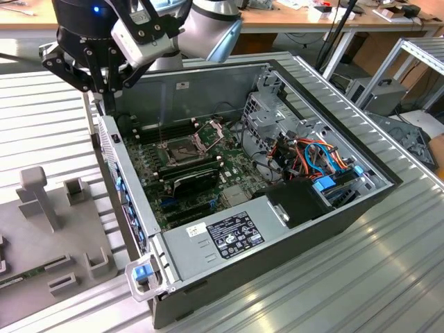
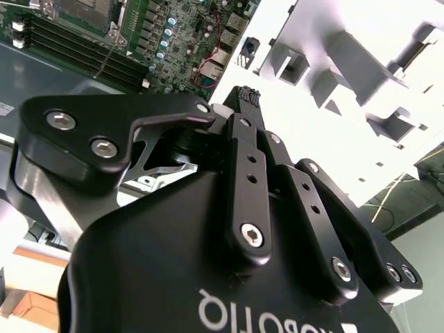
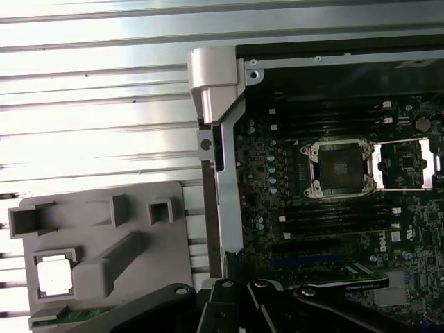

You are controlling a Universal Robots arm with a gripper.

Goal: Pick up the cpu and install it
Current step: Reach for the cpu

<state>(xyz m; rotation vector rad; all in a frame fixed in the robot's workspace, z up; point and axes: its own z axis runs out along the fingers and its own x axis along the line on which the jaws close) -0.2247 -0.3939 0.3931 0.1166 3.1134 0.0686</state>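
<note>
Step in hand: pick-up not yet begun; the approach, by my judgement.

The gripper hovers above the computer case, over the case wall that faces the grey tray; jaws look clenched together on nothing, black anodised links converging to one ribbed tip.

The cpu lies outside the case, in a square pocket of the tray just beside that wall; small thin square, pale dull metallic face, flat in its recess, untouched.

Inside the case: the socket, silver-framed square with a dark centre, empty; its load plate is swung open away from the tray side; green board, dark long memory slots flanking the socket.

The tray is matte grey plastic with blocky upright posts; case and tray rest on a ribbed aluminium tabletop, bright and reflective.

Judgement: the pick calls for jaws parted, centred over the chip and clear of the pocket walls; thin edges give little to grip.
</note>
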